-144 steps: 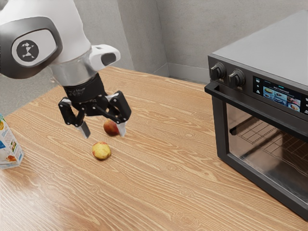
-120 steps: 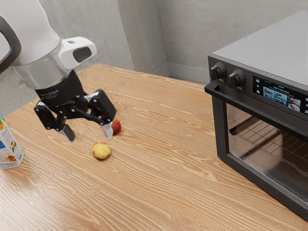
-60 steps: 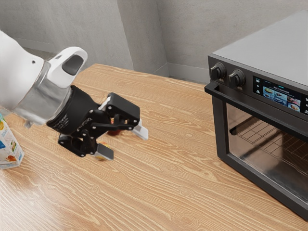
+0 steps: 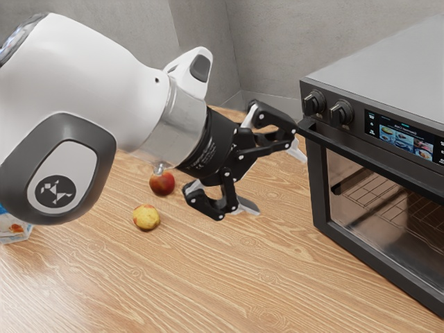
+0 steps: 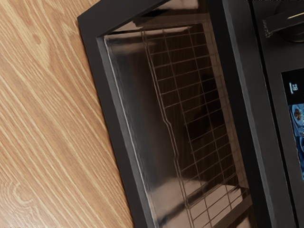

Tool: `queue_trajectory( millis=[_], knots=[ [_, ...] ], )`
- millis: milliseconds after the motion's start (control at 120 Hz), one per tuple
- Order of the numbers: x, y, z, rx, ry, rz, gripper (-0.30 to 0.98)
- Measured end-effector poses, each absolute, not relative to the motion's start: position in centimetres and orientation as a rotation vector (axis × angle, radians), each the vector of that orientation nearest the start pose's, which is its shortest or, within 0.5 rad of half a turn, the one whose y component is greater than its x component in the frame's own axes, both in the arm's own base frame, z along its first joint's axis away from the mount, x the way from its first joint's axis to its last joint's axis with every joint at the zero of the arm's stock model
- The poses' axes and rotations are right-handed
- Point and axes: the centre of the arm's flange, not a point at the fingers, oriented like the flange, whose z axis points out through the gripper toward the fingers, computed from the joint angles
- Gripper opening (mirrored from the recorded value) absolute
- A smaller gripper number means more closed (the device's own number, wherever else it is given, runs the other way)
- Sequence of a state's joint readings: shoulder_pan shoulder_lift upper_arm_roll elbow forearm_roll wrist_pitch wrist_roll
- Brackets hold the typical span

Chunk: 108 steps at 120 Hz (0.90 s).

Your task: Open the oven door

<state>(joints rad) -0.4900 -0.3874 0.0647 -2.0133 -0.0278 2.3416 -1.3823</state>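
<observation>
The gripper [image 4: 282, 182] is tilted toward the oven [image 4: 388, 76], its two fingers spread wide with nothing between them. One finger is near the left end of the door's black handle [image 4: 368, 161] in the exterior view; whether they touch I cannot tell. The oven door [image 4: 320, 191] is closed, with a rack visible through its glass. Facing my hand in the wrist view are the door's glass [image 5: 185, 109] and the dark handle bar [image 5: 240, 109] along its edge.
A red apple [image 4: 162, 183] and a yellow fruit [image 4: 146, 217] lie on the wooden table [image 4: 229, 284] below the arm. A carton [image 4: 15, 229] stands at the exterior view's left, partly behind the arm. Knobs [image 4: 340, 112] protrude above the handle.
The hand has swung from above the fruits toward the exterior view's right and tilted from pointing down to pointing at the oven. The fingers have stayed apart; the door has not moved.
</observation>
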Motion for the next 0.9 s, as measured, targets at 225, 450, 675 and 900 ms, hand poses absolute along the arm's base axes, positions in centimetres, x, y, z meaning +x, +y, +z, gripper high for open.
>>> queue_trajectory(
  millis=[225, 450, 675, 900],
  knots=[
    [46.3, -19.4, 69.0, 2.117, 1.278, 0.506, 0.68],
    [49.3, -18.8, 68.6, 2.058, 1.363, 0.503, 0.68],
    [52.1, -19.2, 67.8, 2.045, 1.396, 0.504, 0.68],
    [53.4, -19.4, 67.5, 2.043, 1.400, 0.509, 0.68]
  ],
)
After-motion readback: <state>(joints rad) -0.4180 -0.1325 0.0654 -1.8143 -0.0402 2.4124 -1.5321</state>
